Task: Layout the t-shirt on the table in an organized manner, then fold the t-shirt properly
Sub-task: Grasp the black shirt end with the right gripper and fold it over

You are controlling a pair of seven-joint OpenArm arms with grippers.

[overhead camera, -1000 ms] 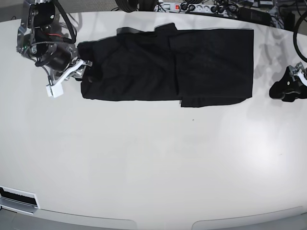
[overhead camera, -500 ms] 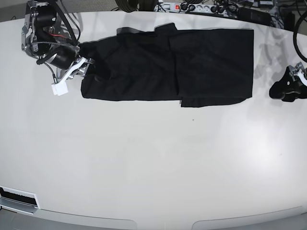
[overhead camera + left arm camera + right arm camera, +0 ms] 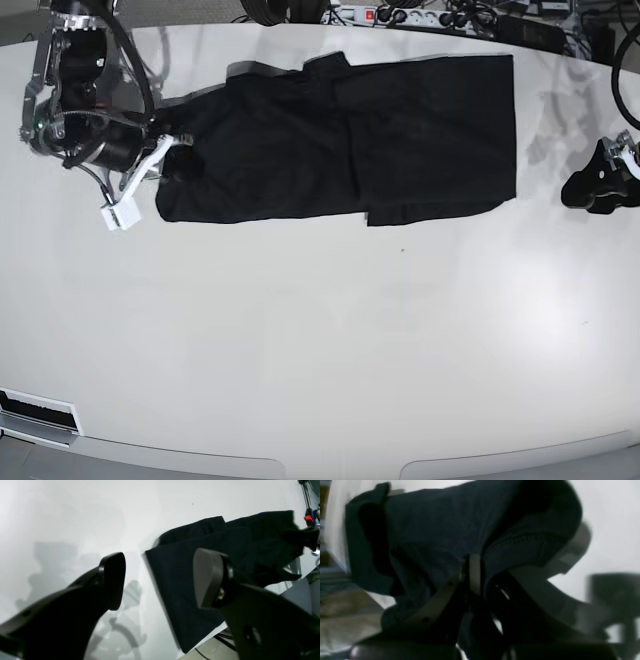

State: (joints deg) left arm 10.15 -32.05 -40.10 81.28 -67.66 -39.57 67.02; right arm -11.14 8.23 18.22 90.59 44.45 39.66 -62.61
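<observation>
The black t-shirt (image 3: 340, 135) lies spread across the far half of the white table (image 3: 320, 330), with a sleeve flap sticking out at its near edge. My right gripper (image 3: 172, 158) is shut on the shirt's left end. In the right wrist view the gripper (image 3: 471, 571) pinches bunched, lifted fabric (image 3: 432, 540). My left gripper (image 3: 585, 188) hovers over bare table to the right of the shirt, apart from it. In the left wrist view this gripper (image 3: 160, 580) is open and empty, with the shirt's edge (image 3: 175, 587) beyond it.
A power strip and cables (image 3: 400, 15) lie along the table's far edge. A white block (image 3: 118, 215) hangs off the right arm by the shirt's left end. A slotted fitting (image 3: 40, 412) sits at the front left edge.
The right arm has pulled back to the left with the shirt's end in its grip. The whole shirt has slid a little left. The left arm has not moved.
</observation>
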